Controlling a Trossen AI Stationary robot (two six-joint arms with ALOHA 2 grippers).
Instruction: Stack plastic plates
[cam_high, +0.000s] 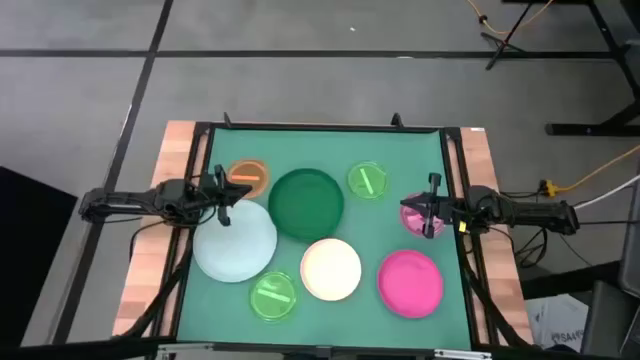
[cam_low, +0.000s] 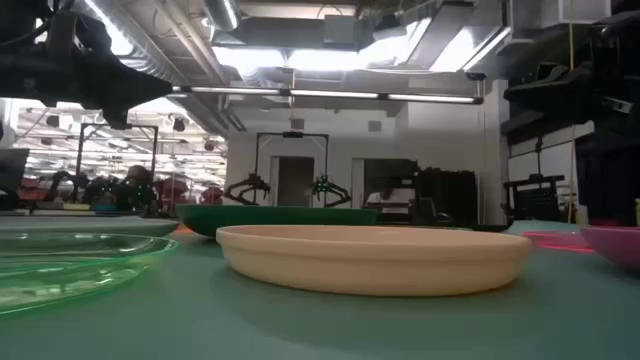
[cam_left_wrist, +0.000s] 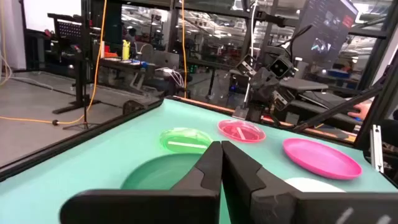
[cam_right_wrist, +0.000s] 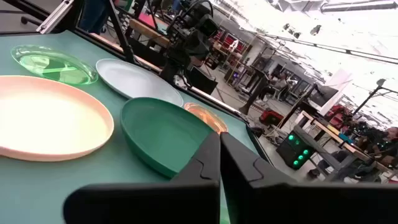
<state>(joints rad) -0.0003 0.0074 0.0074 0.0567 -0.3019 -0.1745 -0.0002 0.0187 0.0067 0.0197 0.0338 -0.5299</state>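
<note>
Plates lie unstacked across the green mat; the dark green plate (cam_high: 306, 203) sits centre frame, between both pincers. The left gripper (cam_high: 222, 194), fingers together, hovers nearer it than the right gripper (cam_high: 428, 214), likewise closed, empty.

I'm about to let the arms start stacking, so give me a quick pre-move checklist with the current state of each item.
1. Left claw empty: ok, fingers shut on nothing, at the table's left edge between the orange plate and pale blue-white plate.
2. Right claw empty: ok, shut, above the small pink plate.
3. Plates all separate: ok, none stacked yet.
4. Large plates in view: ok, dark green plate, cream plate, magenta plate.
5. Lime-green plates lying flat: ok.
6. Claws opened for a grasp: not ok.
</note>
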